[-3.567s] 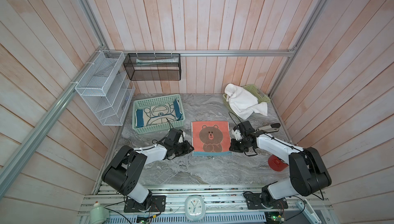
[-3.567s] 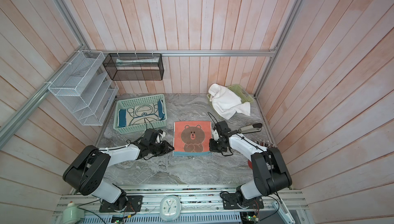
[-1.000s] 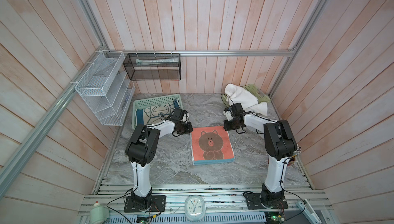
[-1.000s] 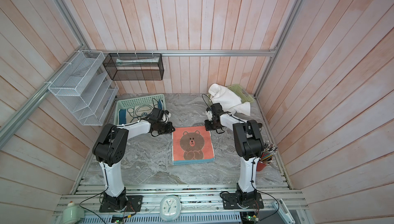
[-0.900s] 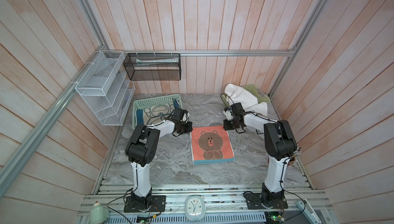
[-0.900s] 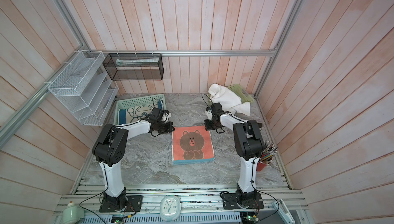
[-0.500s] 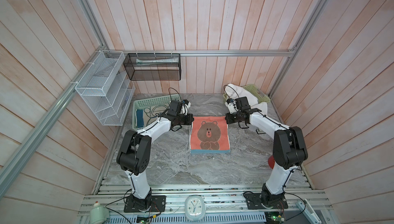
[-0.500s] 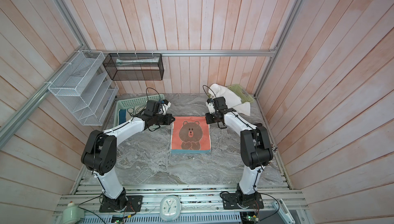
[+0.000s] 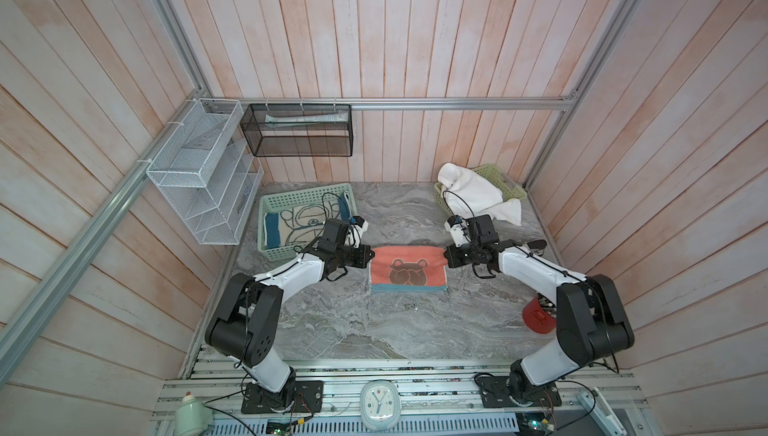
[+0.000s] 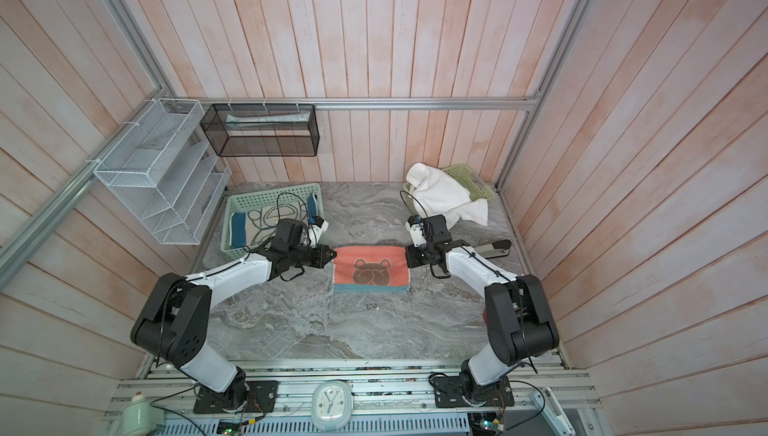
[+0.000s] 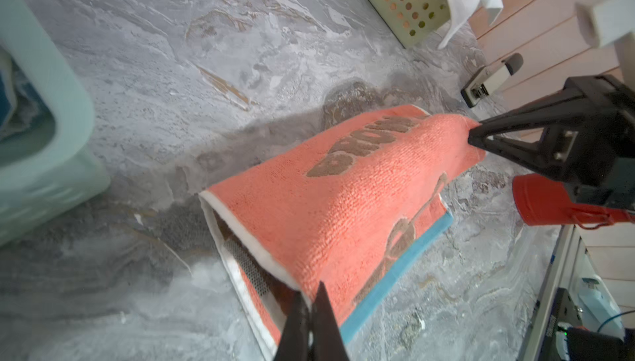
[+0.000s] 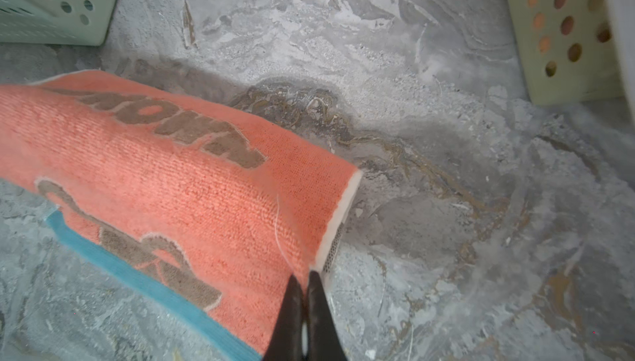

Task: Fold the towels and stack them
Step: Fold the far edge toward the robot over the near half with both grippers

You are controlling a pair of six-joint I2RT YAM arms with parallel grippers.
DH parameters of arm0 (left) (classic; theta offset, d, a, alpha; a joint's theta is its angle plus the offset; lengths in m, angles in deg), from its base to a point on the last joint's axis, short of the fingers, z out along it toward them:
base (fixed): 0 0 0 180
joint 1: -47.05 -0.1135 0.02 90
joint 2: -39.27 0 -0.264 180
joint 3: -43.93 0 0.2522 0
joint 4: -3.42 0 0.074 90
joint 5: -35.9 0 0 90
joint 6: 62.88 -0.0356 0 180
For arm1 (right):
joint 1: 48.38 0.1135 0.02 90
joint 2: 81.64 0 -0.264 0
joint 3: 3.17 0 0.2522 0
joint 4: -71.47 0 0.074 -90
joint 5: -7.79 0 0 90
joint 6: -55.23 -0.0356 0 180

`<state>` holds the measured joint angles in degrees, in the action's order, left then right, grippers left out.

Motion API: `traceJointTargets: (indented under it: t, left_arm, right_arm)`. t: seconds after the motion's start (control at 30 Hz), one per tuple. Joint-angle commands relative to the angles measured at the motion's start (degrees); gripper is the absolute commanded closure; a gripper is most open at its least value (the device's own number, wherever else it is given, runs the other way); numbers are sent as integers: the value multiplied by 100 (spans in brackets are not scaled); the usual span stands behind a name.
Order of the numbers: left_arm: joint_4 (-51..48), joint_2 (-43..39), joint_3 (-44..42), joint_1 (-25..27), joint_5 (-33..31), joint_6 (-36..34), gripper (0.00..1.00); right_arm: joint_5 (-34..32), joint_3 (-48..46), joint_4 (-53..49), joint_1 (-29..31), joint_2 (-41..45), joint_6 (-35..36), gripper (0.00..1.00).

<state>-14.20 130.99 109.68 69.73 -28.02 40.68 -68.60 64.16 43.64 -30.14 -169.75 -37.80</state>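
The coral towel (image 9: 407, 268) lies in the middle of the table (image 9: 395, 322), between the two grippers. In both top views its long axis runs left to right, from one gripper to the other.

The left gripper (image 9: 369, 256) is clamped on the towel's left corner and the right gripper (image 9: 445, 256) on its right corner. Both pinch the same edge. In each wrist view the fingertips are pressed together on the cloth, left (image 11: 311, 302) and right (image 12: 304, 283).

That held edge is raised off the lower layer, so the cloth arches over as an open tube whose axis also runs left to right. The white hem shows at the open ends.

The lettering (image 11: 364, 142) sits toward the far fold, away from the held edge. The bear face (image 9: 405, 274) is partly folded. The blue stripe (image 9: 409, 287) marks the near edge, which lies flat on the table and is uncovered.

The cream towel (image 9: 299, 222) lies flat in the left basket (image 9: 305, 191), at the far left. The white towel (image 9: 473, 197) is crumpled over the right basket (image 9: 498, 176) at the far right, with one end spilling onto the table.
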Motion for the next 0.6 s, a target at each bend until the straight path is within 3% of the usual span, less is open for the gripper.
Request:
traceJointTargets:
  t: [0.0, 0.07, 0.17, 0.37, 0.57]
  left_arm:
    - [322, -558, -446, 144, -136, 23, 86]
    - [267, -877, -788, 259, -348, 134, 70]
    - [304, -1386, -1399, 276, -529, 455, 55]
    - [306, -1645, -1768, 246, -551, 1042, 54]
    - [668, -1076, -1568, 250, -171, 1459, 53]
  right_arm:
    - [-2, -307, -189, 88, 559, -326, 84]
    - [49, -567, -428, 143, 910, -562, 65]
    - [105, -953, -710, 145, 1433, -966, 55]
    - [10, -1429, -516, 117, 1803, -1529, 51]
    - [-106, -1072, -413, -18, 915, -1308, 50]
